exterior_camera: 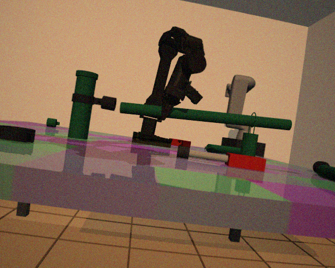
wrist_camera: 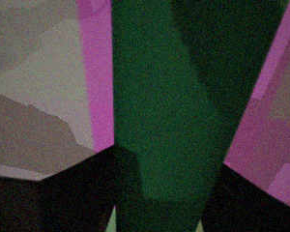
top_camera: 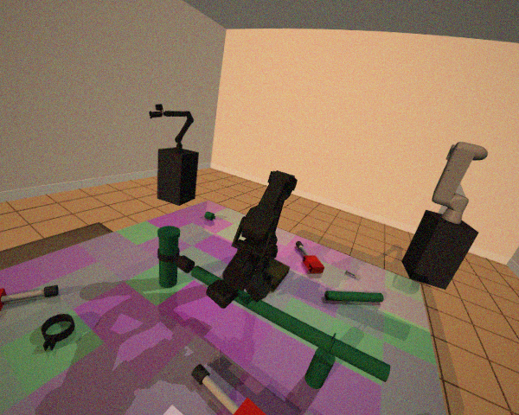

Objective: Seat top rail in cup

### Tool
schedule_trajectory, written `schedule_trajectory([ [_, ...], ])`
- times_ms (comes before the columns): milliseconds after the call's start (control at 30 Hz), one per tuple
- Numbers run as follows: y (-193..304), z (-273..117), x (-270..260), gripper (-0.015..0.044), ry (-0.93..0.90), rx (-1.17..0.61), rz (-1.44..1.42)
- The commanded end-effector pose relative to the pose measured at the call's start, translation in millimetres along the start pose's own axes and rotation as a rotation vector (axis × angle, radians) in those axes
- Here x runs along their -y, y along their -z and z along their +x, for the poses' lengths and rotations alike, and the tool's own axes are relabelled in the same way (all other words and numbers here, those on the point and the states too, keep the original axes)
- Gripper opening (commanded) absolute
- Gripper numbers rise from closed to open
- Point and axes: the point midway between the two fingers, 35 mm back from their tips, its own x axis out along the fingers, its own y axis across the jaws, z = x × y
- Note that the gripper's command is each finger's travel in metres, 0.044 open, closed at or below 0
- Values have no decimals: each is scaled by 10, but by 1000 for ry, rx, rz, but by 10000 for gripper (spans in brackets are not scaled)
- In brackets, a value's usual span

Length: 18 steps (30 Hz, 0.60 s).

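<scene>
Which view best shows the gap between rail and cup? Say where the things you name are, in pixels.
The exterior: rail (top_camera: 295,323) (exterior_camera: 207,115) (wrist_camera: 169,97) and cup (top_camera: 186,264) (exterior_camera: 109,103) stand apart side-on. The top view shows no clear gap, from above; the wrist shows only rail in the tool (top_camera: 237,296) (exterior_camera: 163,115) (wrist_camera: 166,193), no cup.
</scene>
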Motion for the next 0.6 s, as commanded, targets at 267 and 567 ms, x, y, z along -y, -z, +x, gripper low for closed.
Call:
schedule_trajectory([
  [267,9,-20,8,0,0,1,0],
  [567,34,-76,39,0,0,1,0],
])
